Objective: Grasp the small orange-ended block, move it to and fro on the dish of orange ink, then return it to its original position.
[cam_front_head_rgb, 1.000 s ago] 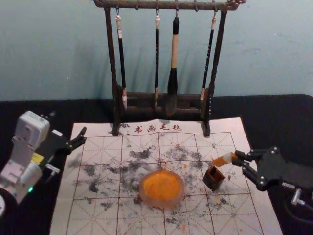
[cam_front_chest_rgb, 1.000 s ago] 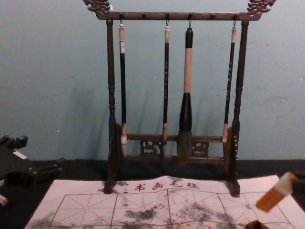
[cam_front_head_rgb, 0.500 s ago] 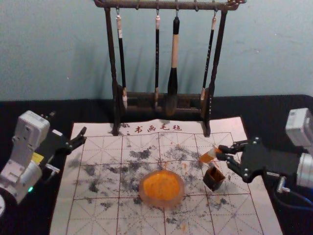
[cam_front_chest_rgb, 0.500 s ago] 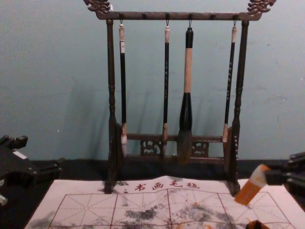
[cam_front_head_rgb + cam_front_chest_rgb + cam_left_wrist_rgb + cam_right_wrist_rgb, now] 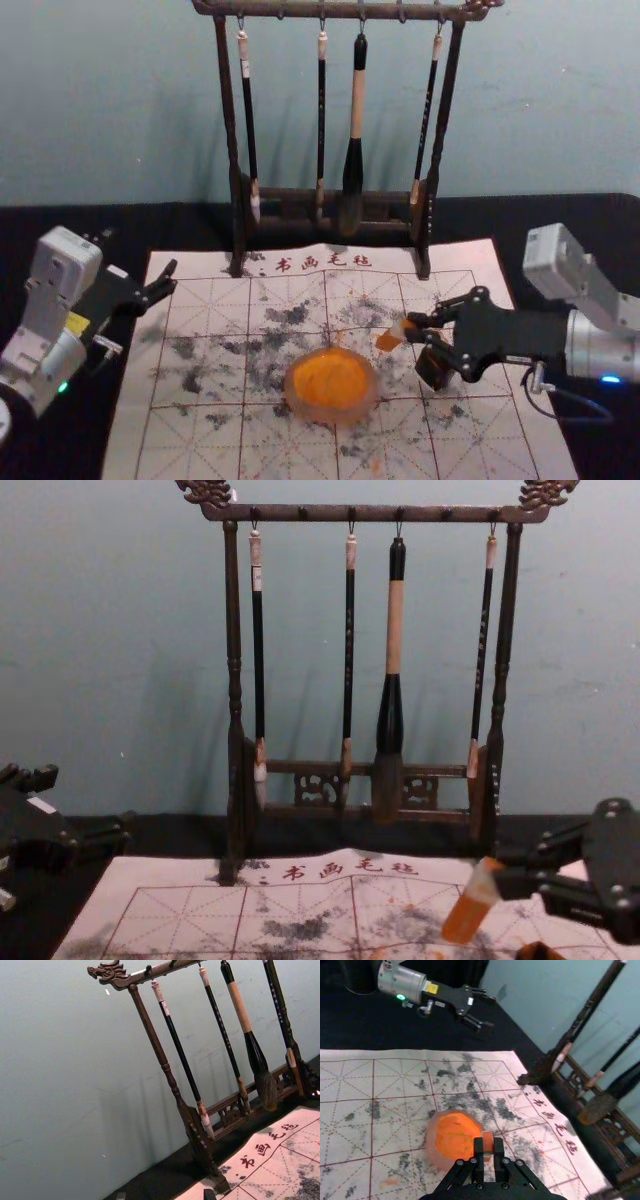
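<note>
one small orange-ended block (image 5: 390,339) is clamped in the right gripper (image 5: 413,327), its fingers closed on the pale end. the block hangs tilted above the mat (image 5: 525,430), orange end down, near the far right side of the dish (image 5: 297,408) and apart from its rim in the head view. orange ink (image 5: 330,380) spreads inside that rim. the open-topped dark box (image 5: 432,369) sits close under the right gripper, leaving little room between them, while a strip of mat separates box and dish. the left gripper (image 5: 172,277) is idle by the mat's left edge, fingers apart, with a wide stretch of mat between it and the dish. beyond, the brush rack (image 5: 437,150) straddles the mat's far edge, four brushes hanging from its top bar.
</note>
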### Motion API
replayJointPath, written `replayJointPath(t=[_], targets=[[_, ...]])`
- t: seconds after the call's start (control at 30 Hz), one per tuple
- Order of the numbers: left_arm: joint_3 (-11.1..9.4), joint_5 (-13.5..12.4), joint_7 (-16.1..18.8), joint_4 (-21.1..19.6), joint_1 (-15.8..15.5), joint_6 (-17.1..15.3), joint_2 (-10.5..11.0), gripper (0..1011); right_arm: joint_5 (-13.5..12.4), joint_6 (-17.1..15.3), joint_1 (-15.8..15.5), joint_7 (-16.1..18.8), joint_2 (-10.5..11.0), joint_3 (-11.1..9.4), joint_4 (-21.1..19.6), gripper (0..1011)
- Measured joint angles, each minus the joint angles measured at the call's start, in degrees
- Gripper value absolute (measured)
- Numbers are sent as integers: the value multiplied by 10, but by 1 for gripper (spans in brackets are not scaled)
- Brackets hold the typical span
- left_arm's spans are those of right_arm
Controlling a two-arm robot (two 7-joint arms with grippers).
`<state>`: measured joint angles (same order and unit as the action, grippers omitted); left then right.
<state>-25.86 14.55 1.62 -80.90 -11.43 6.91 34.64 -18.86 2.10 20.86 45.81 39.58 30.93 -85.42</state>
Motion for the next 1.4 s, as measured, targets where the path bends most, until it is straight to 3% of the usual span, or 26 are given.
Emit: replayJointPath(t=[0.63,1.4], targets=[[0,0,0,0,0,0,0,1001,18,-47,65,27,-20,69,25,81],[0,0,0,0,0,0,0,1001,32,-54,103,40,-46,115,64,81]])
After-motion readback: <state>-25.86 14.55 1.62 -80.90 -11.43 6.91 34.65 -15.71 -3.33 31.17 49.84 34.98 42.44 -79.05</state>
